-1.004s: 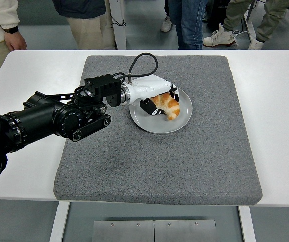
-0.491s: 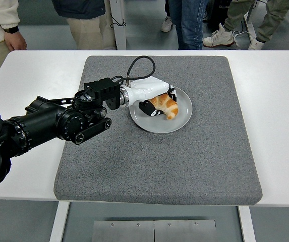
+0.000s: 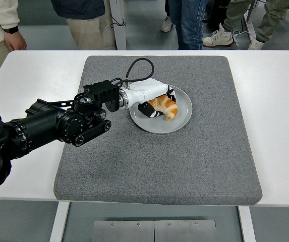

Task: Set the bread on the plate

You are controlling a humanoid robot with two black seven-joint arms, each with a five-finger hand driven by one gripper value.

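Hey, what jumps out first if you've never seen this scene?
The long black left arm ending in a white left hand reaching over the grey plate mid-mat. A golden bread lies on that plate against the hand's fingers. People's legs stand beyond the table's far edge.

Bread (image 3: 165, 105) on plate (image 3: 182, 118), mid-mat (image 3: 194, 156)

A white bench (image 3: 275, 126) fills most of the view, carrying a grey mat (image 3: 184, 161). Beyond its far edge, from ten to two o'clock, several people's legs (image 3: 187, 22) and shoes stand on a grey floor (image 3: 144, 38). At six o'clock, a metal plate (image 3: 154, 231) sits below.
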